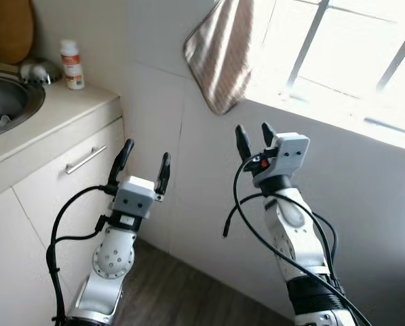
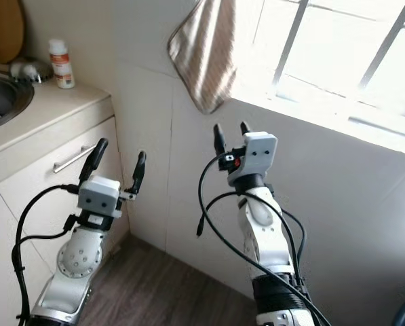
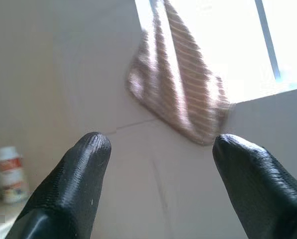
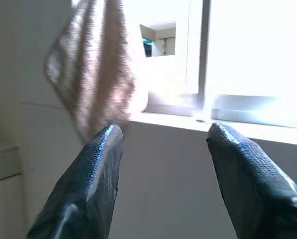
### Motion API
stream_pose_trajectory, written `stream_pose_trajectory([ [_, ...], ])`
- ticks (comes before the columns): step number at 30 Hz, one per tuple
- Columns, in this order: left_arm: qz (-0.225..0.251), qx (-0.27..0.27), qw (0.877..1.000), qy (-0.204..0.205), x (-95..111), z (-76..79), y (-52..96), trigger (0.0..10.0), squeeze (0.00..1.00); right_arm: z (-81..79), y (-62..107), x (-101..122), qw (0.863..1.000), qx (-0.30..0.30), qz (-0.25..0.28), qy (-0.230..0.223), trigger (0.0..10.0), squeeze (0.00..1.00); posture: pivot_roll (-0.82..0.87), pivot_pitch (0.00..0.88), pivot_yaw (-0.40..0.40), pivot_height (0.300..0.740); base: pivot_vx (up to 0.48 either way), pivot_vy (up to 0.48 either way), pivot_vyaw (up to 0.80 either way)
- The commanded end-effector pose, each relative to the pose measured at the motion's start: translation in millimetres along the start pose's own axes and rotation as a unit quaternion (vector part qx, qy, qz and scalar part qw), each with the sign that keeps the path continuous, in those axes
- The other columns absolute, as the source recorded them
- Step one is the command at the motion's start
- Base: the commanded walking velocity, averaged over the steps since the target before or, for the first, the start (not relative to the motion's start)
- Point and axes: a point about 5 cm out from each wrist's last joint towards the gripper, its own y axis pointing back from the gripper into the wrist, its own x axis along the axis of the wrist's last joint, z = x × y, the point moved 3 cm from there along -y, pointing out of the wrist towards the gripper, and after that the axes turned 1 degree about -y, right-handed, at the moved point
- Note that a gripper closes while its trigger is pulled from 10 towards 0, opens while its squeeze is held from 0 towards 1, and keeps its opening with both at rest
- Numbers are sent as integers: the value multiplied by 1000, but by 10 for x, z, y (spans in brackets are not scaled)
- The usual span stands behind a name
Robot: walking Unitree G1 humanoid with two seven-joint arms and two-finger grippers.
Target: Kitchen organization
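Observation:
A striped brown-and-white towel (image 1: 221, 51) hangs against the tiled wall beside the window; it also shows as the towel (image 3: 180, 89) and the towel (image 4: 96, 74) in the wrist views. My left gripper (image 1: 145, 164) is raised in front of the wall below and left of the towel, open, nothing between its fingers (image 3: 76, 181). My right gripper (image 1: 255, 138) is held up just below the towel's lower corner, open and empty, its fingertips (image 4: 101, 164) pointing toward the window sill.
A cream kitchen counter (image 1: 66, 112) with a steel sink (image 1: 5, 102) stands at the left, a drawer handle (image 1: 85, 159) on its front. A small white bottle (image 1: 72, 64) stands on the counter's back edge. A barred window (image 1: 351, 61) is at the right, wood floor (image 1: 182, 288) below.

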Motion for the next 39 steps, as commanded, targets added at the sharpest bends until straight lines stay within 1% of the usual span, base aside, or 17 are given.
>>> stream_pose_trajectory([
  [1,-39,-18,999,7,-120,110,23,10000,0,155,78,-95,999,-28,-23,11,10000,0,61,0,-75,740,0,0,-800],
  [2,-39,-16,999,12,-125,108,25,10000,0,158,81,-102,999,-29,-24,12,10000,0,61,0,-75,740,0,480,-800],
  [4,-43,-12,998,39,-134,106,30,10000,0,173,91,-119,999,-31,-28,15,10000,0,60,0,-76,740,0,480,-800],
  [6,-46,-13,998,43,-144,104,33,10000,0,178,93,-122,999,-32,-28,16,10000,0,58,0,-75,740,0,480,-800],
  [9,-62,-7,996,65,-196,78,43,10000,0,192,92,-120,999,-33,-29,18,10000,0,58,0,-75,740,0,480,-800],
  [12,-62,-11,996,60,-193,91,35,10000,0,204,85,-121,999,-33,-31,21,10000,0,54,0,-74,740,0,480,-800],
  [16,-64,-16,996,63,-193,112,33,10000,0,209,84,-124,999,-32,-32,23,10000,0,51,0,-73,740,0,480,-800],
  [20,-48,-8,997,58,-153,82,24,10000,0,226,90,-125,998,-36,-33,27,10000,0,51,0,-72,740,0,480,-800],
  [21,-43,-4,997,63,-135,67,22,10000,0,247,91,-133,998,-42,-36,33,10000,0,51,0,-72,740,0,0,-800],
  [23,-51,-6,997,59,-154,77,25,10000,0,278,95,-164,997,-50,-46,45,10000,0,52,0,-72,740,0,0,-800],
  [27,-44,-17,997,58,-135,114,32,10000,0,324,102,-211,995,-63,-59,49,10000,0,52,0,-72,740,0,0,-800],
  [32,-45,-18,997,57,-144,114,38,10000,0,299,90,-205,996,-51,-60,48,10000,0,50,0,-72,740,0,0,-800],
  [34,-46,-20,997,55,-147,123,39,10000,0,260,88,-217,995,-33,-64,67,10000,0,49,0,-72,740,0,0,-800],
  [35,-46,-20,997,55,-147,123,39,10000,0,260,88,-217,995,-33,-64,67,10000,0,49,0,-72,740,0,0,-800],
  [37,-47,-24,997,53,-152,139,47,10000,0,215,109,-275,991,-6,-76,106,10000,0,49,0,-72,740,0,0,-622],
  [38,-47,-24,997,53,-152,139,47,10000,0,215,109,-275,991,-6,-76,106,10000,0,49,0,-72,740,0,0,-456],
  [39,-51,-26,997,52,-165,147,53,10000,0,177,137,-338,986,20,-90,137,10000,0,47,0,-73,740,0,0,0],
])
